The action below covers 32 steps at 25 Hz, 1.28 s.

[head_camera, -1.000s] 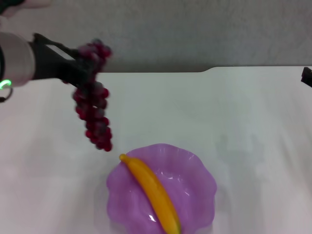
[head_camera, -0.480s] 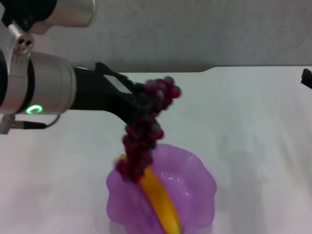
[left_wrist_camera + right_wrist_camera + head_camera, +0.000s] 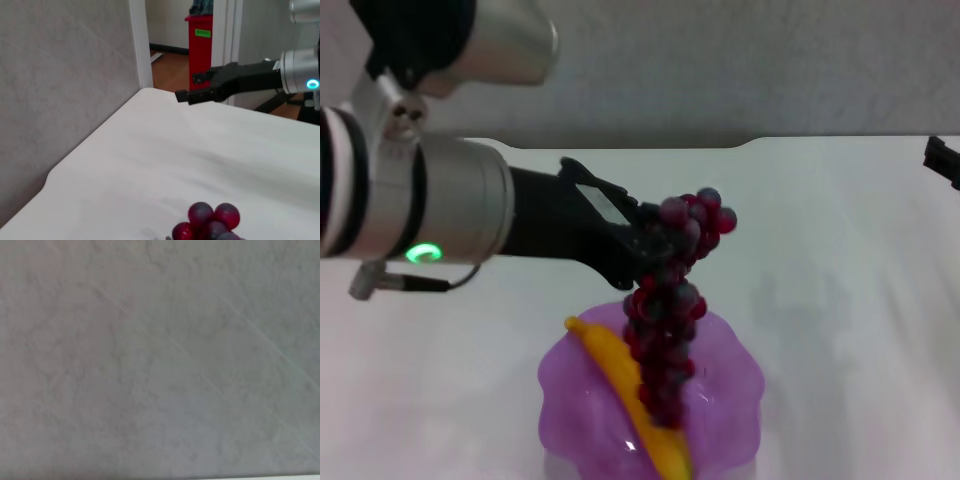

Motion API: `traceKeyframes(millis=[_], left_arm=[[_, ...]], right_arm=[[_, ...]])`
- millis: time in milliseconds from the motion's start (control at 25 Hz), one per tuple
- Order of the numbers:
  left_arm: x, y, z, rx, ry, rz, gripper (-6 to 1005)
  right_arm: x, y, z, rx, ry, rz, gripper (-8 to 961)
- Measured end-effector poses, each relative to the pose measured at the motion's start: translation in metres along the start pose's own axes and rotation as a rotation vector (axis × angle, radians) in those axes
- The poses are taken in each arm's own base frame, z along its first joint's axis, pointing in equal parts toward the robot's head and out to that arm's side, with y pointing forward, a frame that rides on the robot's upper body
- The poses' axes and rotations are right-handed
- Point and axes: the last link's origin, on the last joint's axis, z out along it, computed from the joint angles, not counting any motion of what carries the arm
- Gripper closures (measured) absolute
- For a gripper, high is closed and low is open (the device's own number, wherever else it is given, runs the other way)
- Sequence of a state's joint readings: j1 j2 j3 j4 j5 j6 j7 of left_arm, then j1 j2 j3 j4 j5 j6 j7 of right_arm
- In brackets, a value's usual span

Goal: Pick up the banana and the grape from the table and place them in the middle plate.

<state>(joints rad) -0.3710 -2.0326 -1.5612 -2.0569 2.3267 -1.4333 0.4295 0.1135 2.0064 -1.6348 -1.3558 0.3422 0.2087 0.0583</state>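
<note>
The grape [image 3: 665, 310] hangs as a long dark red bunch from the left tool [image 3: 642, 245], whose black fingers are closed around its upper part. The top few berries stick up beside the fingers, and the lower end dangles down over the middle plate [image 3: 725, 400], in front of the banana [image 3: 620, 375] as the head view shows it. Whether the lowest berries touch the banana or the plate cannot be told. In the left wrist view only the topmost berries [image 3: 207, 222] of the bunch appear, at the edge of the picture, with the white tabletop [image 3: 190, 155] stretching away behind them.

The banana lies slantwise in the purple plate, its stem end resting on the scalloped rim toward the robot's left. The plate sits on the tabletop [image 3: 860, 280] close to the robot.

The silver and black left arm reaches in from the robot's left, above the tabletop.

The right tool [image 3: 940, 160] is at the far right edge of the tabletop, well apart from the plate; in the left wrist view it [image 3: 182, 95] is a dark shape above the tabletop's far end. It is open. The right wrist view shows only a grey wall [image 3: 160, 360].
</note>
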Motion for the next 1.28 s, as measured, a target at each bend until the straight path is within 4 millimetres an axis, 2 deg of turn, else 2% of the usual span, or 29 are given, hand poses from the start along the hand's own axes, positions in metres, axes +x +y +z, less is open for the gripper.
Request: traceKeyframes(millis=[240,520,640,1000,1280], left_arm=[[-0.015,-0.001,0.025,0.062,-0.048,0.005,752],[-0.042,0.004,0.065,0.008,-0.127,-0.030,755],[-0.047,0.010,0.076,-0.017,-0.152,-0.019,755],[-0.046,0.013,0.085,-0.027,-0.146,-0.007,755],[-0.054,0.010,0.095,-0.023,-0.169,-0.022,756]], right_arm=[[-0.002,0.006,0.002,-0.015,-0.002,-0.003,91],[-0.002,0.006,0.003,-0.016,-0.001,-0.002,91],[-0.003,0.007,0.004,-0.018,-0.002,-0.004,91],[-0.003,0.009,0.006,-0.024,0.000,-0.008,91],[-0.002,0.010,0.006,-0.026,0.001,-0.009,91]])
